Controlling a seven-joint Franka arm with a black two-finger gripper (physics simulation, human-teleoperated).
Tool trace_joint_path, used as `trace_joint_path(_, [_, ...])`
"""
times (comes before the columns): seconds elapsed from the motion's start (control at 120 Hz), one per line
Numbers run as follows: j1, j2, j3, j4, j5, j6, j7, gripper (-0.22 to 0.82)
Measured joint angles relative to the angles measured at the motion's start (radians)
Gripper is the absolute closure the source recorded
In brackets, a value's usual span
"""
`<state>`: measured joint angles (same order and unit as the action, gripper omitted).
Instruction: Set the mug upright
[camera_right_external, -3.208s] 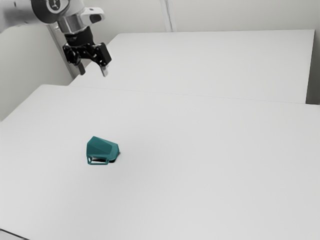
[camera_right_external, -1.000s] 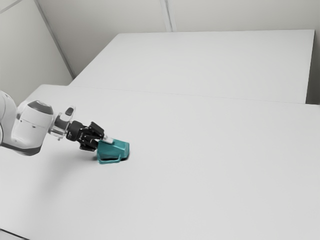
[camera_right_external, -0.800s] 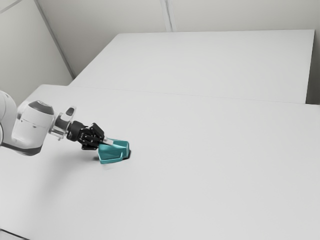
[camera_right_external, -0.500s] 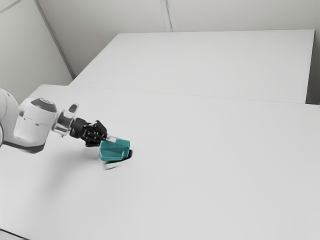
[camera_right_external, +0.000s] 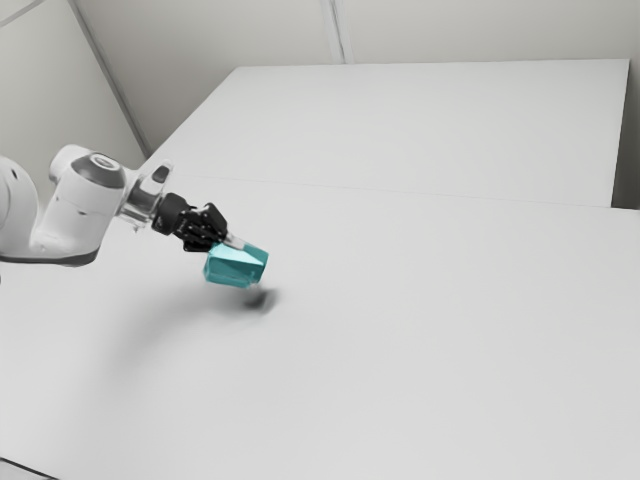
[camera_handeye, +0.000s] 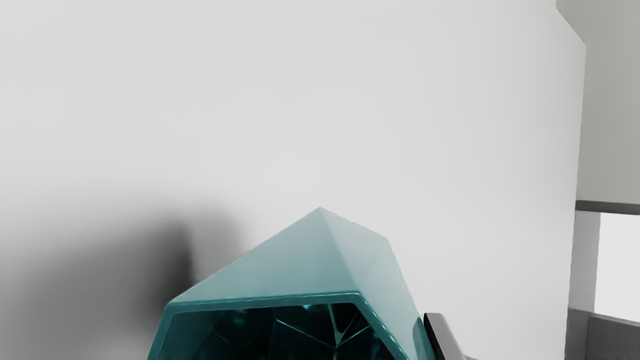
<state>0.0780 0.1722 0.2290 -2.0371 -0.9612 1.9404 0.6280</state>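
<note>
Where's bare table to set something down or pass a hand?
Bare tabletop: from the mug to the exterior view's right edge, back to the thin seam; also below the mug's shadow in that view. Crowded: the exterior view's left, where the arm reaches over and the gripper holds the mug off the table.

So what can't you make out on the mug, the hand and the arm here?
- Mug, wrist view: rest of its rim, cut off by the bottom edge.
- Mug's inside, wrist view: details lost in darkness.
- Hand's finger, wrist view: the rest, cut off by the bottom edge.
- Arm's base, exterior view: cut off by the left edge.
</note>
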Motion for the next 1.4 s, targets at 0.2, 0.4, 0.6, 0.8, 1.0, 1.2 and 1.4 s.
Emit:
trace_joint_path(0.2, [-0.012,-0.012,-0.009,0.083,0.271,0.006,-0.078,0.77])
trace_joint_path(0.4, [-0.017,-0.007,-0.032,0.164,0.653,0.002,-0.174,0.77])
trace_joint_path(0.6, [-0.040,0.010,-0.037,0.156,0.892,0.077,-0.272,0.78])
trace_joint_path(0.8, [-0.047,0.031,-0.038,0.144,1.015,0.125,-0.359,0.78])
trace_joint_path(1.0, [-0.047,0.101,-0.038,0.130,1.046,0.172,-0.428,0.78])
trace_joint_path(1.2, [-0.047,0.109,-0.037,0.123,1.041,0.194,-0.476,0.62])
trace_joint_path(1.4, [-0.048,0.112,-0.037,0.116,1.035,0.201,-0.507,0.25])
